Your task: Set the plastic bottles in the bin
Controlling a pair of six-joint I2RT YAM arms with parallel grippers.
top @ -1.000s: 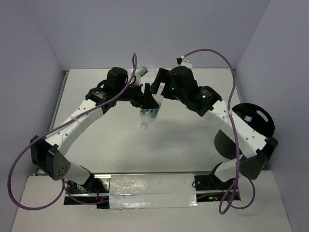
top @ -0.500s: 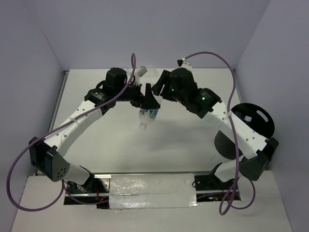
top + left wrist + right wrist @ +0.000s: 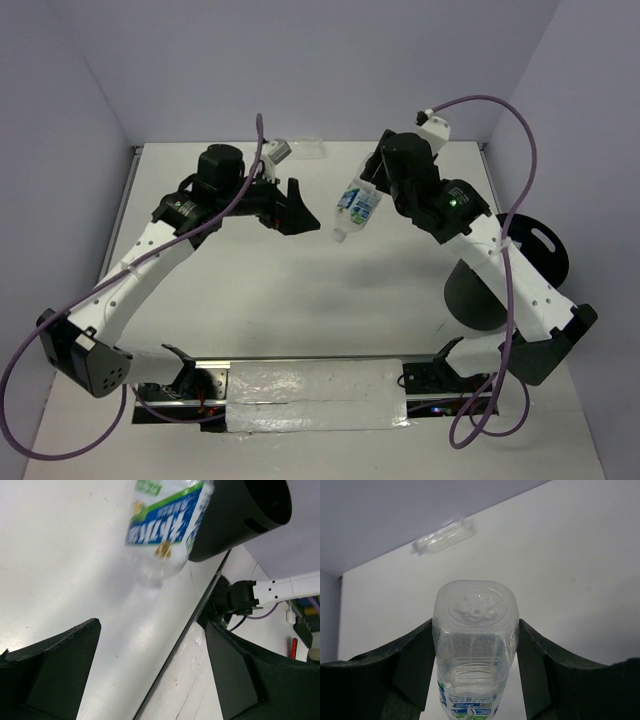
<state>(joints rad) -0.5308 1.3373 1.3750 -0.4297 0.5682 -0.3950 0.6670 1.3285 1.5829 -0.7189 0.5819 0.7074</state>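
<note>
From above, the right gripper [image 3: 374,182] is clamped on the base end of a clear plastic bottle with a blue-and-green label [image 3: 353,209]. The bottle hangs cap-down over the middle of the white table [image 3: 300,290]. The left gripper [image 3: 300,208] stands just beside it at 9 o'clock, jaws spread and empty. The black cylindrical bin [image 3: 476,296] lies at about 4 o'clock from the bottle, well apart. A clear plastic container [image 3: 306,148] lies at the table's 12 o'clock edge.

In the left wrist view, both fingers are parted around nothing, and the labelled bottle floats at 12 o'clock in front of the bin's dark wall [image 3: 240,515].

In the right wrist view, the fingers press both flanks of the bottle's base [image 3: 476,625]. The grip looks centred.

The carry probably goes best as a level swing towards 4 o'clock. The grip should stay firm until the cap is over the bin's mouth, since the thin, slick plastic could slip.
</note>
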